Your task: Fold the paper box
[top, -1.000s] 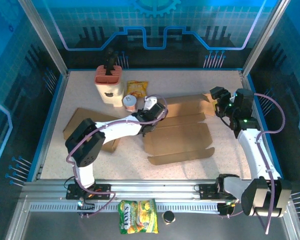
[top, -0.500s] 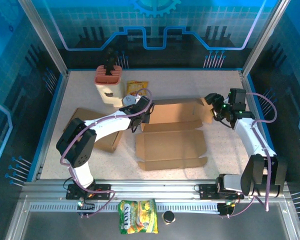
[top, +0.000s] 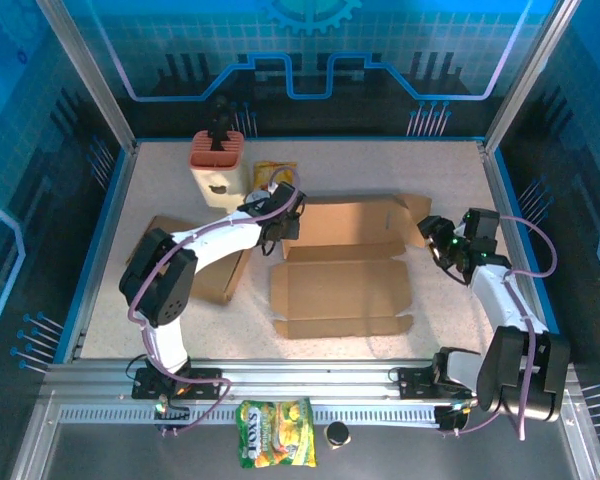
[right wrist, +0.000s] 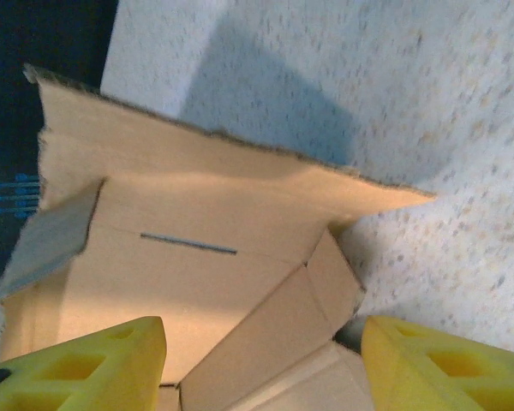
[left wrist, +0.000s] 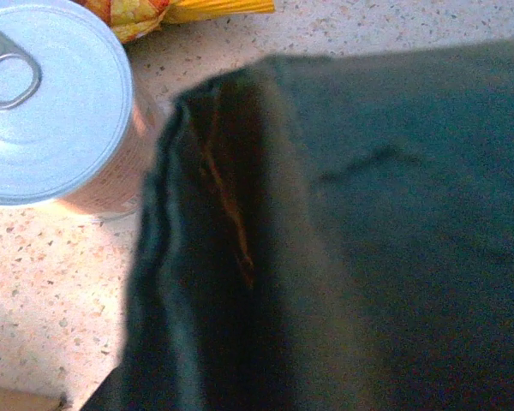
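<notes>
**A:** Start at the grippers. How many, and how do they stand?

**B:** Two. The left gripper (top: 276, 222) is at the left end of the paper box (top: 340, 275) with its jaws together. Whether they pinch cardboard I cannot tell, since the left wrist view is mostly a dark blur. The right gripper (top: 433, 238) is at the box's right end. Its yellow fingertips (right wrist: 94, 355) stand wide apart, with a corner flap lying between them and nothing clamped.

**A:** And the box itself?

**B:** One box, flat and unfolded in the middle of the table (top: 430, 170), with its flaps spread, lying between the two grippers. In the right wrist view its lower part is cut off by the frame edge. A second flat cardboard piece (top: 220, 282) lies to the left, partly under the left arm.

**A:** What else is there?

**B:** One can (left wrist: 51, 103) with a pull tab sits just beside the left gripper. There are two snack packets — a yellow packet (top: 273, 176) at the back of the table and a green-and-yellow bag (top: 277, 447) on the front rail. One cream container (top: 218, 170) with a pink top stands near the back. A small dark round thing (top: 337, 433) sits beside the bag, too small to name.
</notes>
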### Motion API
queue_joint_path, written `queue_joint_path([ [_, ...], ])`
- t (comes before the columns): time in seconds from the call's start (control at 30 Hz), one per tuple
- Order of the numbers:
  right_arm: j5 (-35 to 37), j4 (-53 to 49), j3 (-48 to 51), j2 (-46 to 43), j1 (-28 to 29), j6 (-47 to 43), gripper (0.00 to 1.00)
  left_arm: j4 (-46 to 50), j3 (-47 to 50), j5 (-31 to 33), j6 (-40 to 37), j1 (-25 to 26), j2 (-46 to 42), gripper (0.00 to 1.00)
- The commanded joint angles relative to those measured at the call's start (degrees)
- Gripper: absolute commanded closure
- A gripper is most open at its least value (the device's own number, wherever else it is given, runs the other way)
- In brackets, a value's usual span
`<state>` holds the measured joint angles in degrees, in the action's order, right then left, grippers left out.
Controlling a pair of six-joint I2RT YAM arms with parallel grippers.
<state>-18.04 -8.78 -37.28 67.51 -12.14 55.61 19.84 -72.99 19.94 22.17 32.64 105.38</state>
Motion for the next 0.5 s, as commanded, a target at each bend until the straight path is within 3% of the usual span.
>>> queue_joint_path([
  [0.0, 0.3, 1.9, -3.6, 1.4, -2.6, -5.4, 0.38, 2.0, -3.0, -3.5, 0.4, -1.4, 1.6, 1.00],
  [0.1, 0.0, 1.0, -8.2, 5.5, -3.4, -11.1, 0.40, 2.0, -4.3, -5.1, -0.8, -2.5, 2.0, 1.00],
  [0.2, -2.5, 1.3, -11.7, 10.1, -5.1, -16.1, 0.48, 2.6, -5.9, -6.7, -2.7, -3.4, 2.7, 1.00],
  [0.47, -7.5, -4.3, -23.7, 25.9, -4.6, -24.7, 0.50, 3.0, -7.8, -8.9, -5.4, -5.3, 4.1, 1.00],
])
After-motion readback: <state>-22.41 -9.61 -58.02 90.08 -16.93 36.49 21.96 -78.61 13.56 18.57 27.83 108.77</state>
